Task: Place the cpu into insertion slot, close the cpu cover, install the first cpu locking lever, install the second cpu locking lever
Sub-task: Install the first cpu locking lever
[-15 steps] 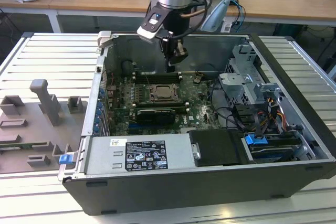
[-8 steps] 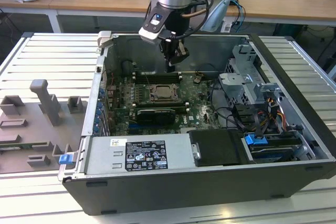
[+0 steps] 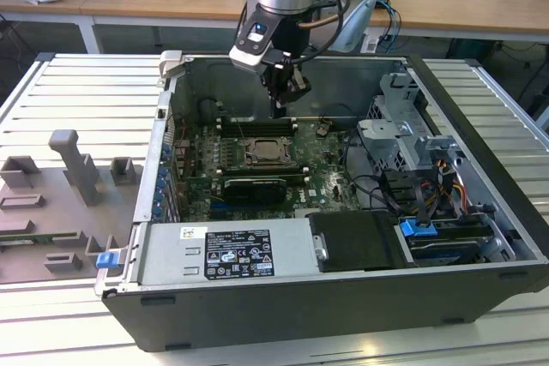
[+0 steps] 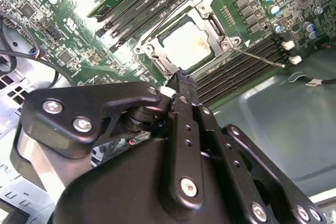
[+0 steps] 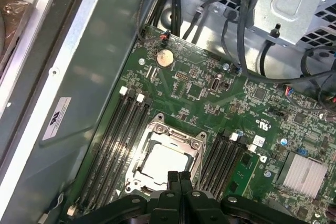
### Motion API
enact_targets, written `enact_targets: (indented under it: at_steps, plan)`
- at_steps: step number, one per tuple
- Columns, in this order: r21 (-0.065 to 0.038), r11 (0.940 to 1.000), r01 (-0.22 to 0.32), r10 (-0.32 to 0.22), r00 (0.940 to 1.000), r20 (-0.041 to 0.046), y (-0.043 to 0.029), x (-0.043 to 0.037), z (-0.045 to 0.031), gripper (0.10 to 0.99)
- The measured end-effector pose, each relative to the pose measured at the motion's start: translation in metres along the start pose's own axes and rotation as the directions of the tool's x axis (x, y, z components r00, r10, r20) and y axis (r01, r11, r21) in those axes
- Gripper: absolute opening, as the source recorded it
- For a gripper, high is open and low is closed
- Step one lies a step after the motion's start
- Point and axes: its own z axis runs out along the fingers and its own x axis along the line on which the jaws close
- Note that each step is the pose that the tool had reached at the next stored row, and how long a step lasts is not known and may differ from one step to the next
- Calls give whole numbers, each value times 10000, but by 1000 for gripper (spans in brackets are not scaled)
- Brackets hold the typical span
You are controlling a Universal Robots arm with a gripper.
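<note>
**Exterior view.** My arm hangs over an open computer case [image 3: 480,126] lying on a ribbed surface [image 3: 51,92]. My pincer [image 3: 280,109] points down inside it, above the far edge of the green board [image 3: 330,165]. The slot [image 3: 268,154] sits just nearer the camera than the pincer tip, between banks of memory slots [image 3: 257,125].

**Second wrist view.** My pincer [image 4: 180,77] has its jaws pressed together and nothing between them. The tip hovers near one corner of the slot; I cannot tell whether it touches. The cpu [image 4: 186,43] lies seated in the slot, pale face up. The cover [image 4: 218,30] lies down flat around it, the face showing through the cut-out. A thin metal lever [image 4: 260,57] juts from the slot's corner out over the memory slots; whether it is latched I cannot tell.

**First wrist view.** Pincer [image 5: 179,176] tips together, empty, just beside the edge of the cpu [image 5: 161,163]. The cover [image 5: 176,139] frames the chip. A coin battery [image 5: 165,57] sits further up the board.
</note>
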Motion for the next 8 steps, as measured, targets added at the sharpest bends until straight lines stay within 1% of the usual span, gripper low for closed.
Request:
enact_targets:
  at_steps: [8]
  plan:
    - [-15, 9991, 415, -415, 9991, -5, 0, 0, 0, 106]
